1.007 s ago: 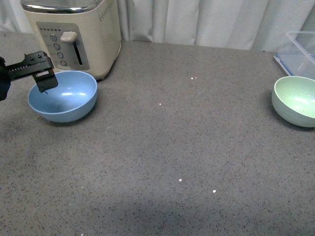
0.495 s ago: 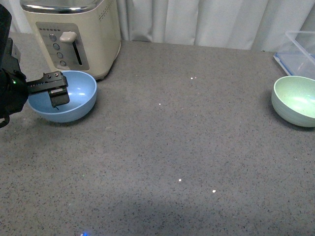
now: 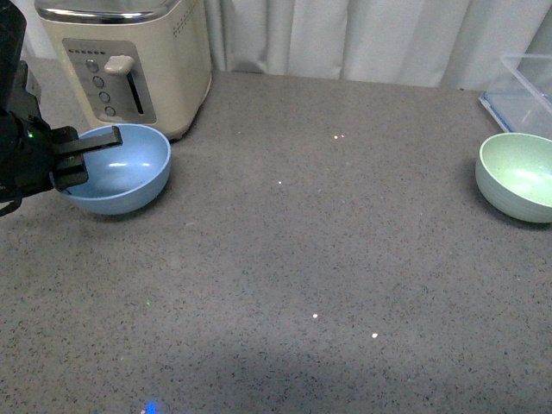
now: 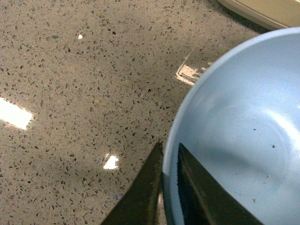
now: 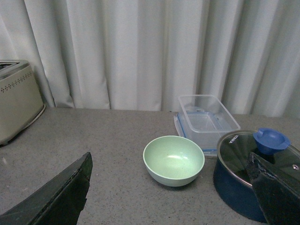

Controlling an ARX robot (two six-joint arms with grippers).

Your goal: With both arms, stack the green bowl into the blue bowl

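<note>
The blue bowl point(image 3: 121, 168) sits on the grey counter at the far left, just in front of the toaster. My left gripper point(image 3: 82, 159) is shut on the blue bowl's left rim. In the left wrist view one finger lies inside the blue bowl point(image 4: 234, 140) and the other outside, pinching the wall at the left gripper point(image 4: 168, 161). The green bowl point(image 3: 517, 177) rests upright at the far right edge. In the right wrist view the green bowl point(image 5: 173, 160) sits ahead of my open right gripper point(image 5: 171, 197), well apart from it. The right arm is out of the front view.
A cream toaster point(image 3: 129, 60) stands right behind the blue bowl. A clear plastic container point(image 5: 206, 119) sits behind the green bowl, and a dark blue pot with a glass lid point(image 5: 253, 168) stands beside it. A white curtain point(image 3: 362, 39) hangs behind the counter.
My left gripper dropped from above the blue bowl's left rim and closed on that rim. The green bowl has not moved.
</note>
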